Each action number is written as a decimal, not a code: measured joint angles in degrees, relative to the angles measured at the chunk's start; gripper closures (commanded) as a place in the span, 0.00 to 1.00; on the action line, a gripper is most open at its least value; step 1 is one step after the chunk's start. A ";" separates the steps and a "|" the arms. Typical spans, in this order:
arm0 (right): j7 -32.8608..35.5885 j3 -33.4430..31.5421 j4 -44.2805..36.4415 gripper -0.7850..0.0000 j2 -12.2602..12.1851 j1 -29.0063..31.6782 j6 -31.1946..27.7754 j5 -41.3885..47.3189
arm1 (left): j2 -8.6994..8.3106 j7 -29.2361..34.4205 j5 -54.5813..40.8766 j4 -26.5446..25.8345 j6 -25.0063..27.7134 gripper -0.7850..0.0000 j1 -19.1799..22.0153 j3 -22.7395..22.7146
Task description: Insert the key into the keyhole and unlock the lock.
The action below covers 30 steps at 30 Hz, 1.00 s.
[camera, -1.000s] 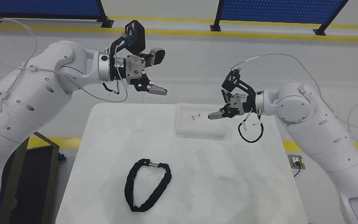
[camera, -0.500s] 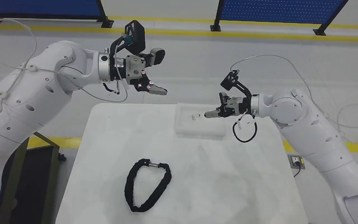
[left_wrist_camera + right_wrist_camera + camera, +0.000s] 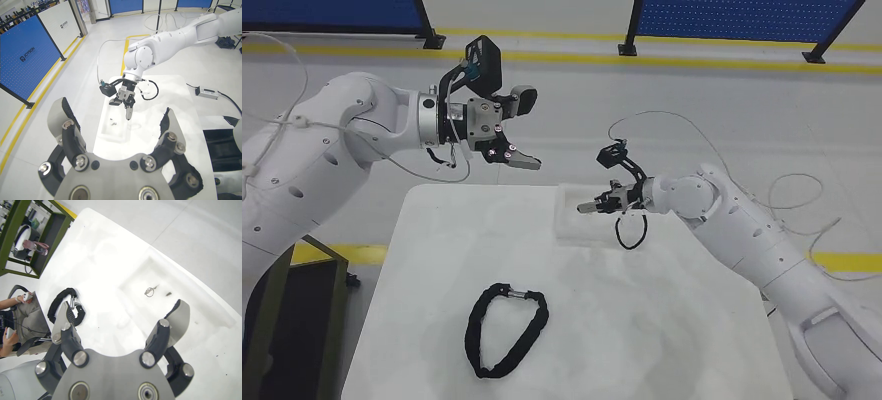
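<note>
The right gripper (image 3: 121, 306), jaws apart and empty, is descending toward the key (image 3: 150, 292), still well above it. The key lies flat on its ring in the white tray (image 3: 572, 232), its blade seemingly pointing away from the chain lock (image 3: 504, 330). Nothing is done yet: grasping, inserting and turning all remain. The left gripper (image 3: 524, 161) hangs spread, well apart.
</note>
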<state>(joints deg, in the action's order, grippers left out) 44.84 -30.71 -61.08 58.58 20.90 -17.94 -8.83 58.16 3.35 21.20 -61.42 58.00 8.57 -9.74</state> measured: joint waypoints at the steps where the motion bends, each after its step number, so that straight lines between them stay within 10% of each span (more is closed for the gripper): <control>1: -0.30 0.47 0.65 0.00 0.64 -0.30 0.91 0.17 | 0.01 0.00 0.00 0.00 0.00 0.00 0.00 0.00; 23: -4.91 8.80 17.86 0.00 15.00 -3.75 19.21 -2.99 | 0.00 0.00 0.00 0.00 0.00 0.00 0.00 0.00; 30: -4.68 8.78 18.65 0.00 15.43 -3.75 19.22 -2.52 | 0.00 0.00 0.00 0.00 0.00 0.00 0.00 0.00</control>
<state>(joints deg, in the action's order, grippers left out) 40.17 -21.93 -42.43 74.01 17.15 1.28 -11.34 58.17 3.35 21.20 -61.42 58.00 8.57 -9.74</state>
